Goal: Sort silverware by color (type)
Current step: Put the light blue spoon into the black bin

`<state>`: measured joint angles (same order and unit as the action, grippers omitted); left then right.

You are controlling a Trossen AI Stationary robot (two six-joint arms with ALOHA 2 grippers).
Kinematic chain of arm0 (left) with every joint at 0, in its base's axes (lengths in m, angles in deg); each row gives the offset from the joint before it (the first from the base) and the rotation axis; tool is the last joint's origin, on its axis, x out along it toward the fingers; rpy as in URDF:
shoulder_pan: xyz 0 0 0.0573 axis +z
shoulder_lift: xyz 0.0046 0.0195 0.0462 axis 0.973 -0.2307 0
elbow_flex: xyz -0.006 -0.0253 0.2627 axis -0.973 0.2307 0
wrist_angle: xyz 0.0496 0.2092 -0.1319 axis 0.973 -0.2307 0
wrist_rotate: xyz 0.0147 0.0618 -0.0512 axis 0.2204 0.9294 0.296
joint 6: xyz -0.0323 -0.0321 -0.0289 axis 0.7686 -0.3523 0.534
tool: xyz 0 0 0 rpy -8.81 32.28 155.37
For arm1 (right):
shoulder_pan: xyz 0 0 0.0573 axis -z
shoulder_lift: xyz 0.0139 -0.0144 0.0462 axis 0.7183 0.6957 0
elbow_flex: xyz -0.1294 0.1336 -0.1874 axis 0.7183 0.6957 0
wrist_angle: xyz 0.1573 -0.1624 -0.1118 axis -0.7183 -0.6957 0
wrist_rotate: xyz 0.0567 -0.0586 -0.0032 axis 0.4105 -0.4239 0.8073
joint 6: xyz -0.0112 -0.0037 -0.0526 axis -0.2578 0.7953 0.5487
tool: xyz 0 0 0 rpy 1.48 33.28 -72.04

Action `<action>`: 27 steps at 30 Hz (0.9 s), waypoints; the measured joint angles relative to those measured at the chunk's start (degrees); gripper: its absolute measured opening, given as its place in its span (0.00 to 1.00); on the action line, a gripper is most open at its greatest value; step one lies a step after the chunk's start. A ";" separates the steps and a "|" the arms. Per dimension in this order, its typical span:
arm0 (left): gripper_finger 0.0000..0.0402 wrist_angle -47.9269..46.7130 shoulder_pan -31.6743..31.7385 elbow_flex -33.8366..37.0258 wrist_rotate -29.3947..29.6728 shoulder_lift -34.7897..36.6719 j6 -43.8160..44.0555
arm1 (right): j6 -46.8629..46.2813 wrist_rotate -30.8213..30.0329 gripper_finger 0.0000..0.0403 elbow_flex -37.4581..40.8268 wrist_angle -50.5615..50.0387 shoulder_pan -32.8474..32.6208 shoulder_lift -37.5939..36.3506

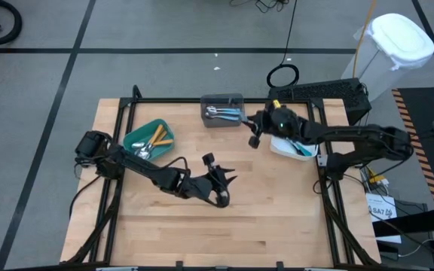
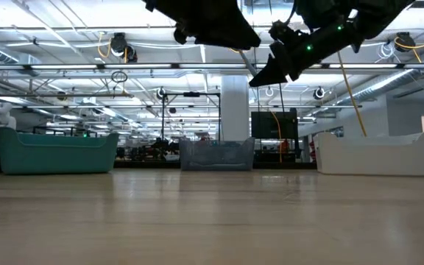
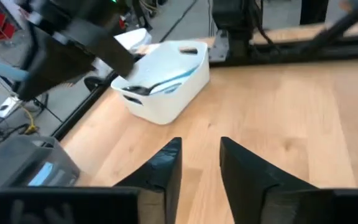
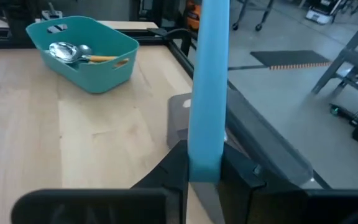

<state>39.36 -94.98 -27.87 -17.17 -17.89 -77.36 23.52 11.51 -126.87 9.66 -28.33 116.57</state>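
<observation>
Item: blue-handled utensil [image 4: 207, 87] clamped in my right pincer [image 4: 205, 171] above the bench's far side between grey bin [image 1: 223, 110] and white bin [image 1: 292, 147]; risk, I judge: mis-sorting if released early; left pincer [image 3: 197, 165] parted, empty, mid-bench.

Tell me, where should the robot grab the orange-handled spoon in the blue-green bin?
Probably by its orange handle, coming straight down from above. The spoon lies flat inside the teal bin, whose walls block a sideways reach. The handle is straight and narrow, so the jaws can close across it; the rounded end sits bunched with others and would likely slip.
</observation>
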 joint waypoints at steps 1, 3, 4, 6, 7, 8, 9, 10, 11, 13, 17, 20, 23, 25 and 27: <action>0.26 -0.81 0.01 0.00 -0.07 0.00 -0.42 | 0.00 1.47 0.12 -0.69 -0.76 1.37 0.00; 0.23 -2.12 0.01 0.00 -0.10 0.09 -0.97 | 0.21 4.17 0.12 -1.99 -2.15 3.66 0.18; 0.23 -2.98 -0.03 0.00 -0.10 0.09 -1.01 | 0.37 5.50 0.12 -2.88 -2.44 4.68 0.66; 0.23 -4.18 -0.03 0.00 -0.18 0.09 -1.08 | 1.14 7.91 0.12 -4.69 -3.49 6.41 1.69; 0.23 -4.49 0.01 0.00 -0.18 0.09 -1.13 | 1.54 9.13 0.12 -5.50 -4.73 7.13 2.41; 0.22 -4.42 0.17 0.00 -0.17 0.09 -1.14 | 1.83 10.27 0.13 -6.74 -5.62 7.74 3.53; 0.22 -4.19 0.29 0.00 -0.17 0.09 -1.23 | 2.14 11.19 0.13 -8.16 -6.33 8.28 4.69; 0.22 -3.85 0.39 0.00 -0.14 0.09 -1.51 | 2.66 11.94 0.13 -9.34 -7.85 8.74 5.83; 0.22 -3.31 0.62 0.00 -0.15 0.09 -2.17 | 3.03 12.46 0.13 -10.70 -9.68 9.11 7.11; 0.22 -2.80 0.95 0.00 -0.14 0.09 -2.28 | 3.99 13.47 0.13 -13.99 -12.82 9.80 9.98; 0.22 -3.89 1.06 0.00 -1.47 0.07 -0.72 | 6.77 13.56 0.13 -21.07 -20.76 10.58 16.03; 0.22 -4.29 1.36 0.01 -11.61 0.08 -3.31 | 9.30 13.72 0.13 -26.33 -27.07 11.33 20.51; 0.22 -4.25 2.07 0.18 -19.39 0.07 -4.86 | 11.92 14.84 0.13 -31.07 -33.06 12.44 24.77; 0.22 -2.79 3.05 1.77 -20.32 0.09 -4.90 | 13.46 14.86 0.13 -33.98 -36.27 13.17 27.46; 0.22 0.75 4.40 5.42 -20.34 0.09 -3.67 | 15.32 14.89 0.13 -36.26 -39.10 13.79 29.86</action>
<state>40.10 -90.58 -22.44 -37.51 -17.80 -81.03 38.84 26.39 -163.13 -29.44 -14.54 146.43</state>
